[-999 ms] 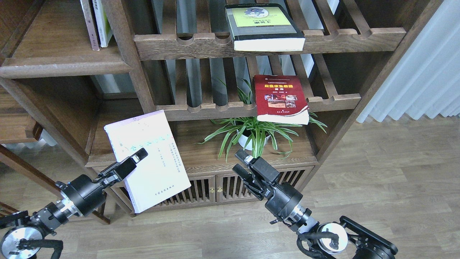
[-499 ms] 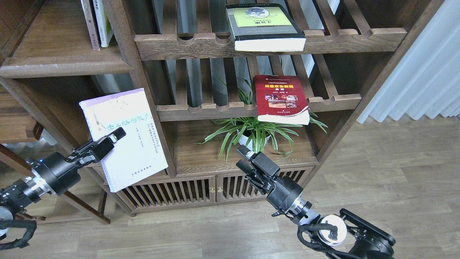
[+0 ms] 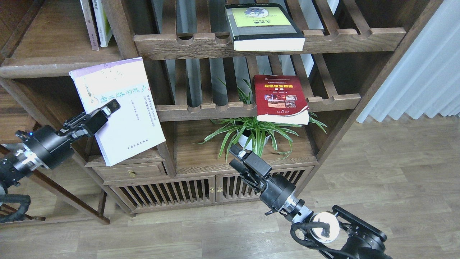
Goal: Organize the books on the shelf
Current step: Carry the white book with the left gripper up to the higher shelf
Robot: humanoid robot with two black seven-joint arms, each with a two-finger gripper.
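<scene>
My left gripper (image 3: 107, 109) is shut on the pale lavender-white paperback (image 3: 125, 122) and holds it tilted in the air, its top corner just below the front edge of the dark-brown plank shelf (image 3: 54, 63) at the upper left. The red paperback (image 3: 280, 97) lies flat on the middle slatted rack (image 3: 334, 99), overhanging its front. The thick black book with the yellow-green panel (image 3: 264, 25) lies flat on the upper slatted rack (image 3: 359, 36). My right gripper (image 3: 237, 158) is open and empty, low in front of the cabinet top.
Two thin books (image 3: 95, 21) stand at the back right of the plank shelf. A spider plant in a white pot (image 3: 251, 136) stands on the cabinet top, right behind my right gripper. A small drawer (image 3: 129, 172) is below the held book. Curtains (image 3: 424, 72) hang at the right.
My left gripper has lifted the pale paperback up and to the left, from cabinet height to just under the plank shelf. My right gripper has shifted slightly left and stays empty.
</scene>
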